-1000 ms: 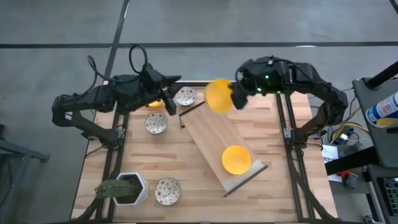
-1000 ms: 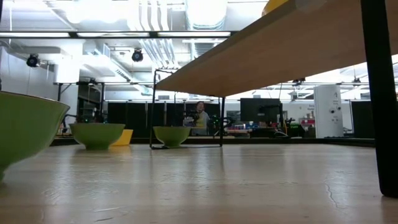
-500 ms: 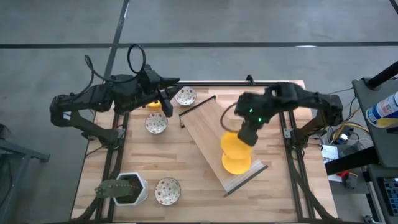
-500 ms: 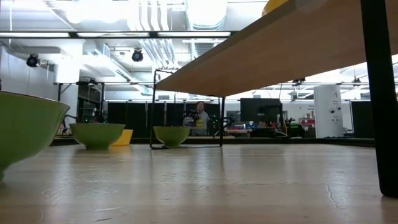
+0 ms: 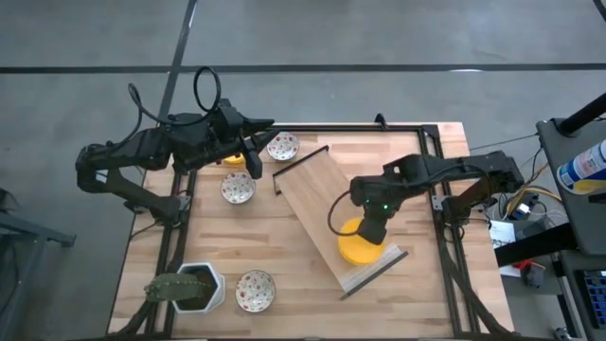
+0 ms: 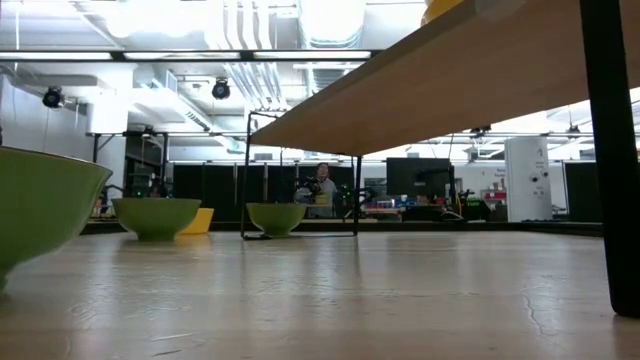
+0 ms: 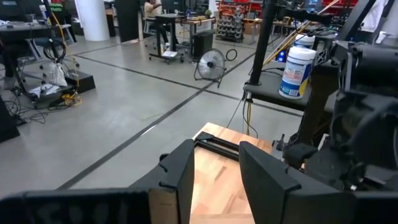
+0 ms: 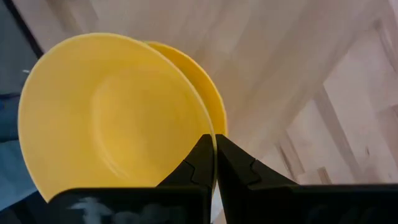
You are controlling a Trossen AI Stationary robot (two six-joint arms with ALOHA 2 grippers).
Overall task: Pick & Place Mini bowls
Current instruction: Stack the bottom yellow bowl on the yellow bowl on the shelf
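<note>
Two plain yellow mini bowls now nearly nest on the slanted wooden board: the right gripper, fingers pinching one bowl's rim, has descended; release seems next.

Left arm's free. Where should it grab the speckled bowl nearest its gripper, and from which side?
Pinch the rim of the speckled bowl, coming straight down from above. It sits upright and apart from its neighbours, so the thin edge is free all round; the left gripper is part open, high above the table.
</note>
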